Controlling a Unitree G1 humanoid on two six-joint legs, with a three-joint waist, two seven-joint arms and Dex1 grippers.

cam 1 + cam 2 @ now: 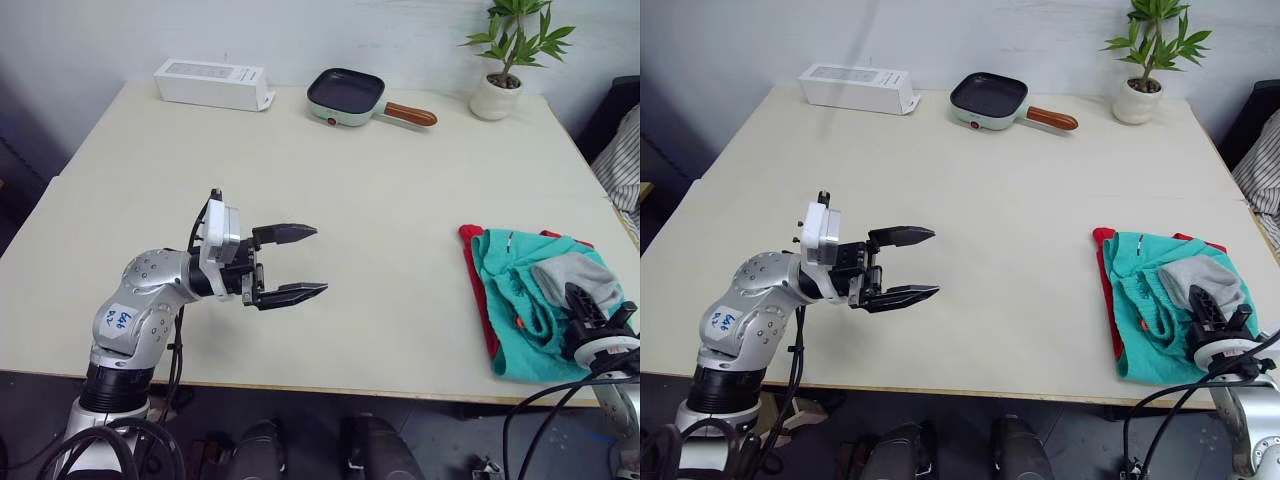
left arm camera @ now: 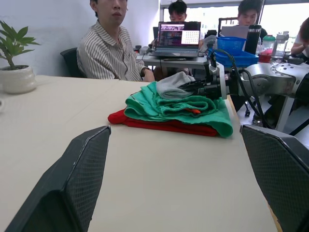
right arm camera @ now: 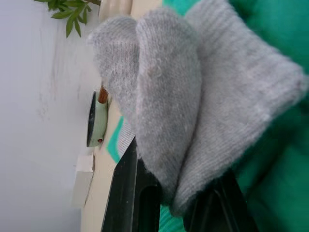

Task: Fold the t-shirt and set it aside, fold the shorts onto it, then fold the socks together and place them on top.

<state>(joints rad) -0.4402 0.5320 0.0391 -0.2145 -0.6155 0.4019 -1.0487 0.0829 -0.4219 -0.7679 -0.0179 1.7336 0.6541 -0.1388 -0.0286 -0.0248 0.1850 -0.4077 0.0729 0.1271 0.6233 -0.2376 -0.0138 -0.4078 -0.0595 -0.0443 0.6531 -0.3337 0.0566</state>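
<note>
Resting atop the shorts (image 1: 520,300), the socks (image 3: 193,96) seemingly sit between the right jaws.

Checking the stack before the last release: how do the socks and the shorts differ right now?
The socks are grey and small; the shorts are teal and far larger. The socks lie on top, the shorts beneath them, over the red t-shirt. The right gripper pinches the socks; the shorts lie free. Both are folded.
</note>
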